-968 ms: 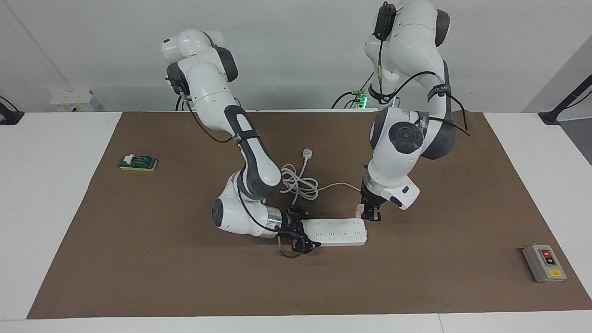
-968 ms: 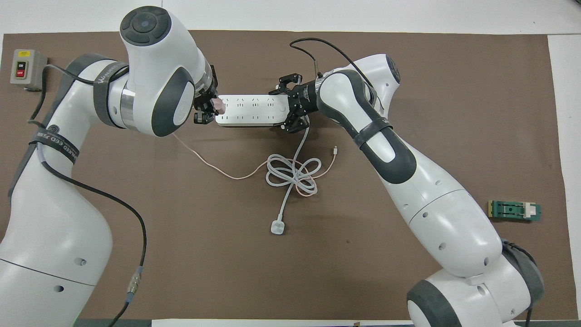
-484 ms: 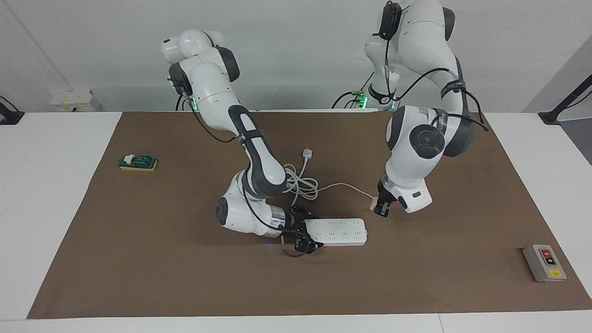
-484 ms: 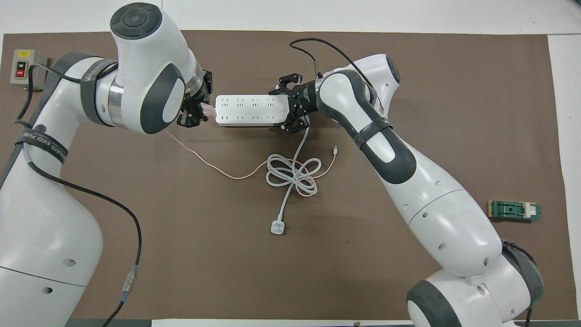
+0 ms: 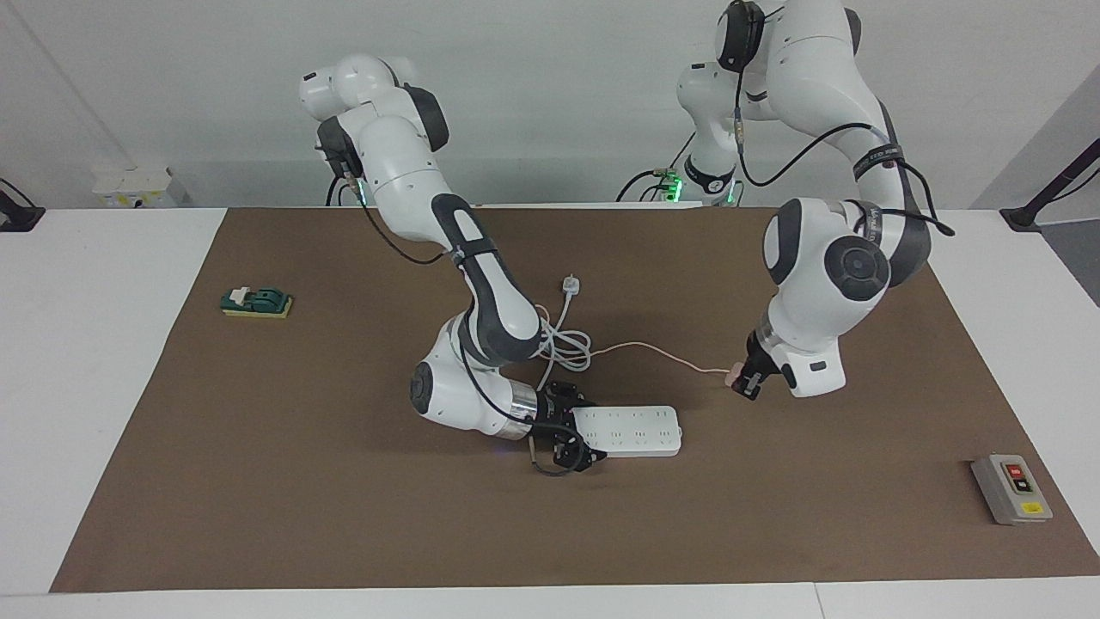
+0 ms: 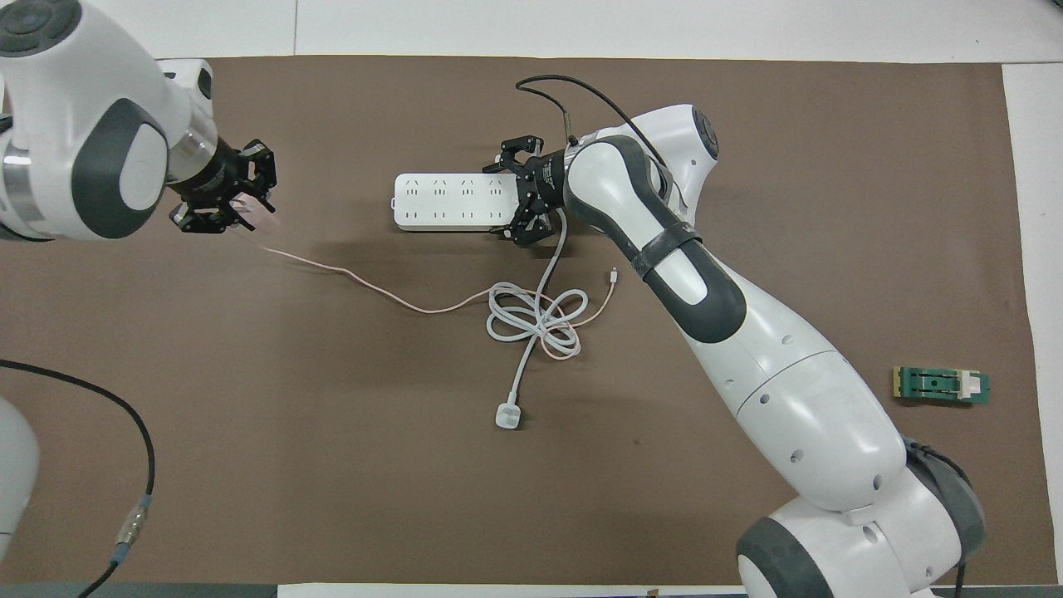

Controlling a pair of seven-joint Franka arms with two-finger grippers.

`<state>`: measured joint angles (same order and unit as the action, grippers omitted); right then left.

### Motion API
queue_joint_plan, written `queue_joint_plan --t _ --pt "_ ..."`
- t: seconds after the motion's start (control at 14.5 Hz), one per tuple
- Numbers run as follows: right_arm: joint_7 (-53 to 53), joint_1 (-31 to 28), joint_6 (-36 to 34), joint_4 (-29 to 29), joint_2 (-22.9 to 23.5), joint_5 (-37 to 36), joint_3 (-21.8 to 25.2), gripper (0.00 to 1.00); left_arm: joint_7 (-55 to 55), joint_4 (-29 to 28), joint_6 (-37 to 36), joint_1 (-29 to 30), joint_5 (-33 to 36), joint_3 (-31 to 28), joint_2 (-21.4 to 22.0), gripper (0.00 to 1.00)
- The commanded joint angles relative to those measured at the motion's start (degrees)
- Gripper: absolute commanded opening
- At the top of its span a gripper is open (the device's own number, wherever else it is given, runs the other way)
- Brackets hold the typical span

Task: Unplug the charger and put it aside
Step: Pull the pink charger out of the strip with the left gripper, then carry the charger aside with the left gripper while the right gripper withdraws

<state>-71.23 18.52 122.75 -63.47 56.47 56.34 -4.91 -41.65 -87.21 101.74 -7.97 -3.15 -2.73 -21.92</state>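
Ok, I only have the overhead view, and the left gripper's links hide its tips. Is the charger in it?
Observer: Yes. The facing view shows the pink charger at the tips of the left gripper, which is shut on it, clear of the strip.
Operator: Is it down on the mat?
Observer: No. The facing view shows it low over the mat, with its cable trailing to the cord coil.
Operator: Anything at the left arm's end? The arm blocks that corner for me.
Observer: A grey switch box sits there, farther from the robots than the strip.
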Motion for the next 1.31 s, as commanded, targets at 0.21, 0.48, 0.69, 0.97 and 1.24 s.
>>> queue_joint_plan --t 0.21,0.48,0.69,0.97,1.24 --pt "0.39 -1.29 -1.46 -7.62 -9.25 -0.26 4.90 1.00 22.98 -18.41 14.15 5.33 -0.19 0.62 9.08 0.00" --pt "0.74 -2.34 -13.65 -11.07 -17.60 -5.70 11.66 1.00 37.31 -26.07 24.18 9.72 -0.28 0.71 10.14 0.00" --pt "2.49 -4.62 -20.34 -10.71 -22.52 -10.09 14.49 1.00 42.07 -27.49 26.14 11.57 -0.54 0.71 9.88 0.00" --pt "11.79 -6.91 -26.94 -10.98 -29.29 -23.17 14.58 1.00 43.93 -27.40 26.23 14.73 -1.76 0.80 9.09 0.94" --pt "26.28 -10.34 -31.87 -11.06 -33.17 -28.91 14.58 1.00 49.63 -26.97 25.53 17.98 -4.06 0.80 8.39 1.00"
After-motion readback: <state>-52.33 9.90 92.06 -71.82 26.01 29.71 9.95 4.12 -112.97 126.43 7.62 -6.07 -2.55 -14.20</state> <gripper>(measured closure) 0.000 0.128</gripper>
